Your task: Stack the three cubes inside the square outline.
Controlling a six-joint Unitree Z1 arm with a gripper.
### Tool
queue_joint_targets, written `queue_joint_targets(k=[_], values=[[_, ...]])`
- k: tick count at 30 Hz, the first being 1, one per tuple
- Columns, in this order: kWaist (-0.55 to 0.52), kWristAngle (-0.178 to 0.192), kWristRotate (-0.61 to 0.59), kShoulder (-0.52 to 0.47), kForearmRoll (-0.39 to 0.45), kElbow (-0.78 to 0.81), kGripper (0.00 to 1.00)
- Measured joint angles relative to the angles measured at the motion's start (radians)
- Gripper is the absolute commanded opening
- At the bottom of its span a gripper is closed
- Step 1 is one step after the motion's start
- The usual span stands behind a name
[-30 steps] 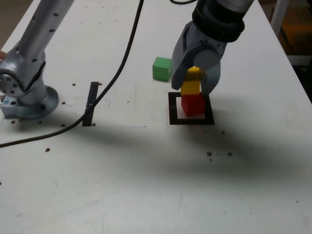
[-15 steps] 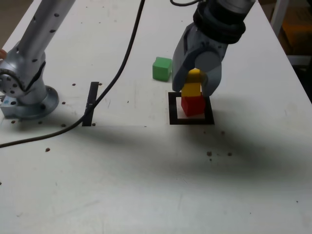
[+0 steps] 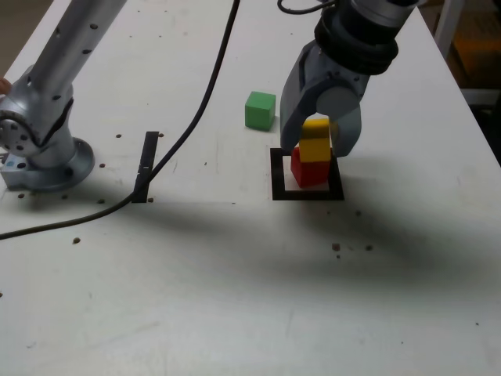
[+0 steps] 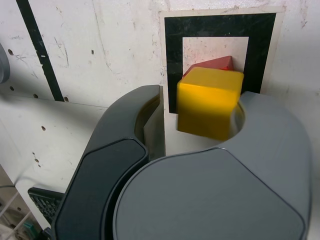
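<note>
Atop red cube [image 3: 309, 169], yellow cube [image 3: 315, 140]

The white desk [image 3: 235, 274] carries the square outline [image 3: 307, 195], a green cube [image 3: 260, 110], a tape strip [image 3: 146, 166], a black cable [image 3: 188, 125] and the arm base [image 3: 47, 160].

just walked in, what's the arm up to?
Stacking cubes in the square outline. The red cube sits inside it with the yellow cube on top, skewed rather than square. The gripper is open around the yellow cube; the wrist view shows a gap on one side. The green cube sits on the table, outside the outline, not yet stacked.
</note>
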Motion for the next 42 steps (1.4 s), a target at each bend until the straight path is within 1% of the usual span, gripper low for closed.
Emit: queue_joint_targets(k=[2, 4, 12, 14, 15, 18, 20, 22, 25, 26, 27, 28, 29, 31, 37, 39, 40, 42], values=[[0.000, 0.001, 0.000, 0.000, 0.000, 0.000, 0.81], [0.000, 0.001, 0.001, 0.000, 0.000, 0.000, 0.86], [0.000, 0.006, -0.007, -0.011, 0.000, 0.008, 0.99], [0.000, 0.024, -0.011, -0.044, 0.000, 0.025, 1.00], [0.000, 0.045, -0.014, -0.080, 0.000, 0.050, 1.00], [0.009, 0.068, -0.015, -0.158, 0.000, 0.100, 1.00], [0.028, 0.076, -0.004, -0.208, 0.000, 0.148, 1.00], [0.067, 0.086, 0.038, -0.253, 0.000, 0.204, 0.99], [0.129, 0.105, 0.110, -0.289, -0.001, 0.279, 0.98], [0.159, 0.122, 0.142, -0.303, -0.006, 0.310, 0.96], [0.188, 0.135, 0.197, -0.330, -0.008, 0.353, 0.94], [0.222, 0.156, 0.249, -0.357, -0.013, 0.382, 0.93], [0.231, 0.166, 0.280, -0.371, -0.016, 0.387, 0.91], [0.217, 0.174, 0.285, -0.372, -0.023, 0.400, 0.92], [0.192, 0.199, 0.285, -0.303, -0.024, 0.428, 0.99], [0.184, 0.207, 0.285, -0.289, -0.026, 0.440, 1.00], [0.184, 0.208, 0.287, -0.285, -0.035, 0.448, 1.00], [0.188, 0.210, 0.299, -0.279, -0.079, 0.467, 1.00]])
